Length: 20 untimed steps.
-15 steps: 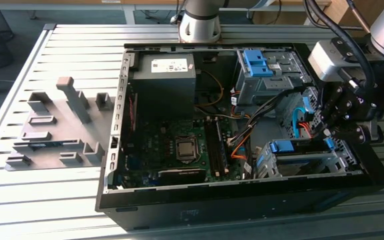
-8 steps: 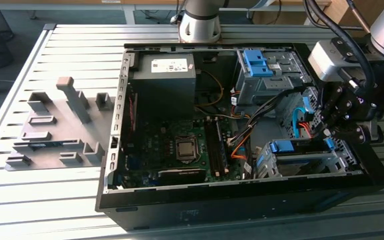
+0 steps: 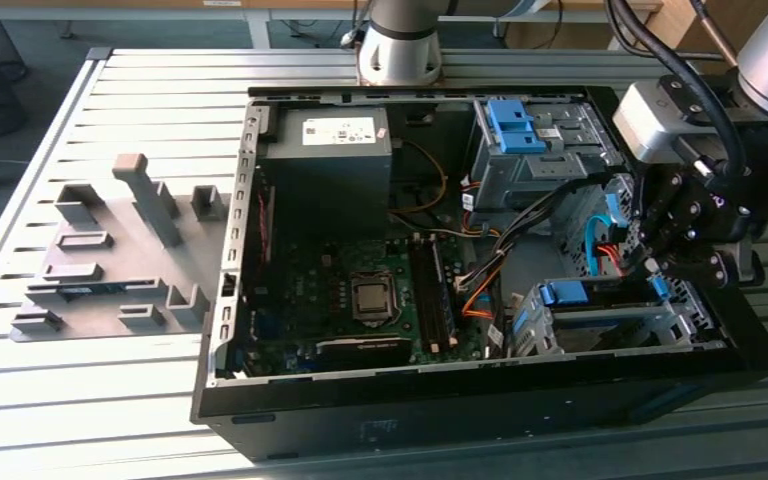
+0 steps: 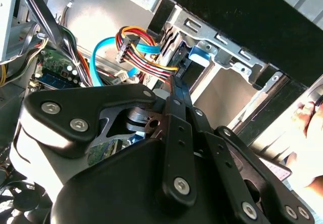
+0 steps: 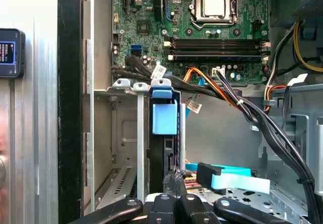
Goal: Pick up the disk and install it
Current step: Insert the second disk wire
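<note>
Black gripper links fill the foreground of both wrist views, with the gripper [image 4: 174, 85] tapering to a narrow tip; the fingers [image 5: 175, 179] appear pressed together, with no gap seen between them and nothing held. In the exterior view the gripper [image 3: 651, 262] hangs inside the open computer case [image 3: 224, 330], at the exterior view's right, just above the drive cage [image 3: 611, 325].

The disk [image 5: 165, 133] sits upright in a slot of the drive cage [image 5: 126, 128]; its blue rail tab [image 5: 164, 117] faces the first wrist view, and the dark drive edge runs below the tab toward the fingertips. In the exterior view the same blue rail [image 3: 584, 292] shows at the top of the cage, to the left of the gripper. Whether the fingers touch the disk cannot be told.

A bundle of red, yellow and orange wires [image 4: 144, 57] and a light-blue data cable [image 4: 103, 57] lie just beside the gripper. The motherboard [image 5: 202, 27], with a silver processor in its socket [image 5: 214, 6], lies well apart from the cage. A grey power supply [image 3: 328, 150] with a white sticker sits at the case's far end, and a second cage with a blue bracket [image 3: 511, 125] stands beside it.

The case rests on a slatted metal tabletop [image 3: 117, 400]. A grey fixture plate [image 3: 117, 260] with raised blocks lies to the exterior view's left of the case.
</note>
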Each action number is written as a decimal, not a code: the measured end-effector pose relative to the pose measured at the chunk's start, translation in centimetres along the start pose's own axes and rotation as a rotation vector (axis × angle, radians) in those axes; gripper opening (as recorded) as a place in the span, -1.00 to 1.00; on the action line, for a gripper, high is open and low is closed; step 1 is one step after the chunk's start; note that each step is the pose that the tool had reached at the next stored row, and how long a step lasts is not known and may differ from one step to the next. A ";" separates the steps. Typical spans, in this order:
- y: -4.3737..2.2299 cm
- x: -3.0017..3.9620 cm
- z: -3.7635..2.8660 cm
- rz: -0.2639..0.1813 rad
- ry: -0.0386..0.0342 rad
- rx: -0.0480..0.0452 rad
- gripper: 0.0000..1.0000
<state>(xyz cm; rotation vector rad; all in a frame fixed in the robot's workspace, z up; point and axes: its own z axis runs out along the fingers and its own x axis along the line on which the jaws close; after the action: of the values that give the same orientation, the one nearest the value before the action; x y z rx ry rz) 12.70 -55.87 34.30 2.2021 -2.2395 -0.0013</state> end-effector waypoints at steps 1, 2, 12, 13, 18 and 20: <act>0.14 0.00 0.00 0.000 0.0001 0.0000 -0.79; 0.25 0.01 0.01 0.000 -0.0001 0.0000 -0.79; 0.51 0.02 -2.18 0.000 -0.0001 0.0001 -0.79; 0.63 0.02 -2.35 0.000 -0.0001 0.0002 -0.79; 2.15 0.05 -2.60 0.000 0.0001 0.0062 -0.79; 2.37 0.03 -3.09 0.000 -0.0001 0.0063 -0.79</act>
<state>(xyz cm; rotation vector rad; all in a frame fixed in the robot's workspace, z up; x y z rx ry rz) 10.33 -55.86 37.40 2.2052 -2.2428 0.0056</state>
